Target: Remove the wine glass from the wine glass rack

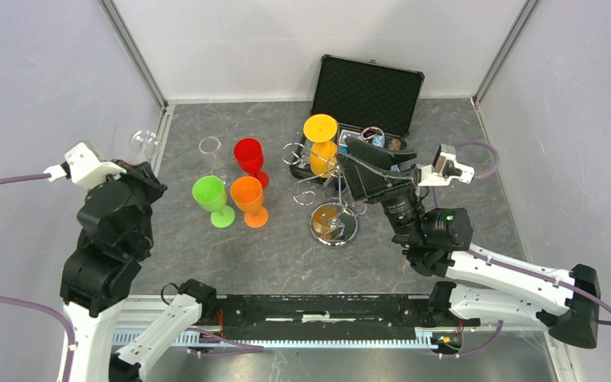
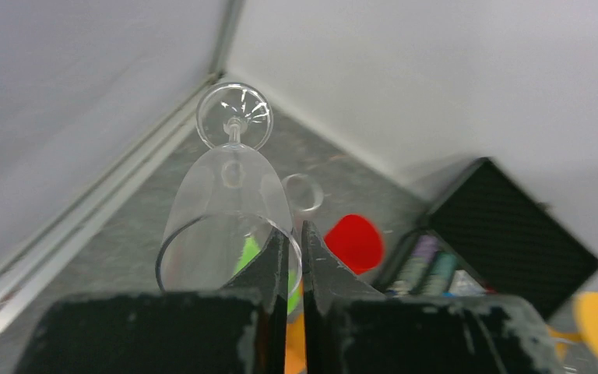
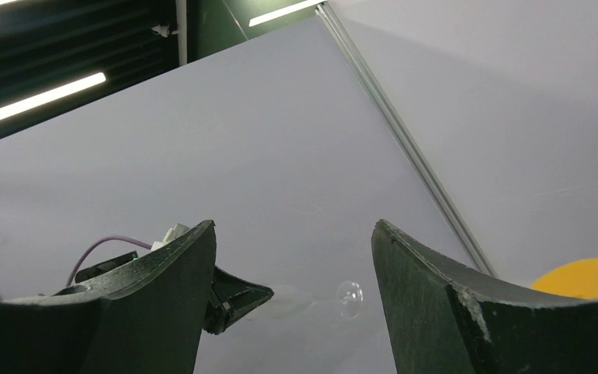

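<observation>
My left gripper (image 1: 143,169) is shut on the rim of a clear wine glass (image 2: 230,199) and holds it on its side above the table's left back corner. The glass's foot (image 1: 145,142) points toward the wall. One finger sits inside the bowl and the other outside (image 2: 296,243). The chrome wine glass rack (image 1: 331,208) stands mid-table on its round mirrored base. A yellow-orange glass (image 1: 321,145) hangs upside down on it. My right gripper (image 1: 352,171) is open and empty beside the rack, and its wrist view (image 3: 292,227) faces the left wall.
Red (image 1: 249,157), green (image 1: 212,196) and orange (image 1: 250,199) glasses stand left of the rack, with another clear glass (image 1: 209,148) behind them. An open black foam-lined case (image 1: 366,95) sits at the back. Walls close in the left, back and right.
</observation>
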